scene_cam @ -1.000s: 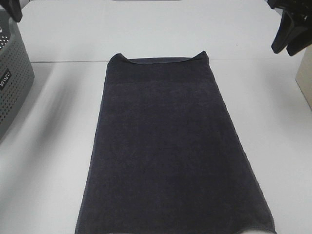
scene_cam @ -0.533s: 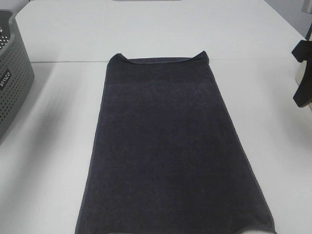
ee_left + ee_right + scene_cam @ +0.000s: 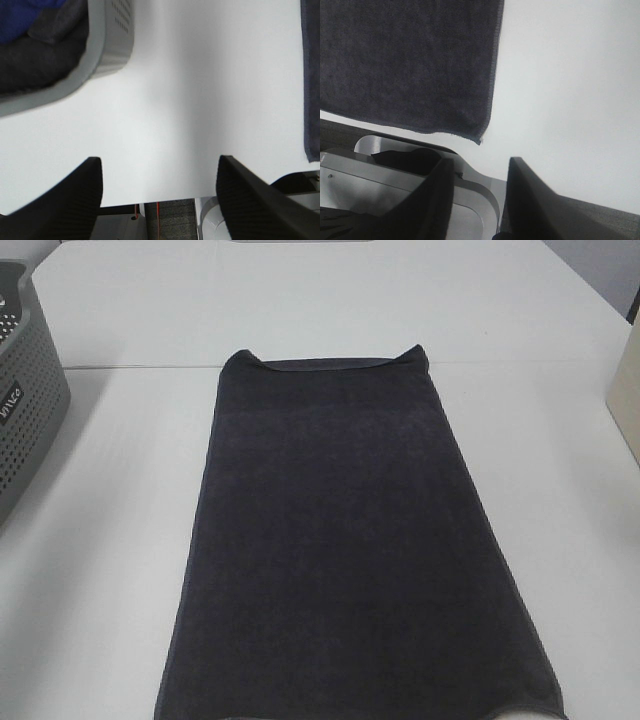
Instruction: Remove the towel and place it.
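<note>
The towel [image 3: 350, 540] lies spread flat down the middle of the white table, a long charcoal-black rectangle with its two far corners slightly curled. No gripper shows in the exterior high view. In the left wrist view my left gripper [image 3: 160, 165] stands open over bare table, with the towel's edge [image 3: 311, 75] off to one side. My right gripper [image 3: 481, 167] is open and empty too, hanging beyond the towel's near corner [image 3: 405, 60] at the table's front edge.
A grey perforated basket [image 3: 25, 410] stands at the table's left edge; the left wrist view shows the basket [image 3: 107, 45] holding dark and blue cloths. A beige box [image 3: 627, 400] sits at the right edge. The robot's white base lies below the front edge.
Both arms have left the exterior high view: the left from the top left corner, the right from the upper right down along the right edge. The towel has not moved.
</note>
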